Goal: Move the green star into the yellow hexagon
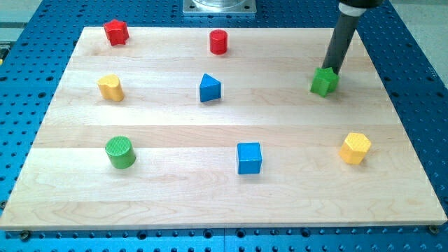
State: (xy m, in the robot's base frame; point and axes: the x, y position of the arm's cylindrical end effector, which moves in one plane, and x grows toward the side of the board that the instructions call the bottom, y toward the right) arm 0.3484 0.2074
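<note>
My rod (pixel 341 38) is cut off at the view's top; my tip (pixel 330 70) touches the green star's (pixel 323 82) top edge, gripping nothing. The yellow hexagon (pixel 355 148) sits below on the wooden board (pixel 224 196), over blue pegboard (pixel 42 21).

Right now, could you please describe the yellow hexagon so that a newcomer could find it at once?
Start at the wooden board and go to its right edge, lower half. The yellow hexagon sits there alone, below the green star that my tip touches. The other yellow block, a heart, is far left.

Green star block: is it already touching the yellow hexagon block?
No, the green star block sits apart from the yellow hexagon block, with bare wooden board between them.
</note>
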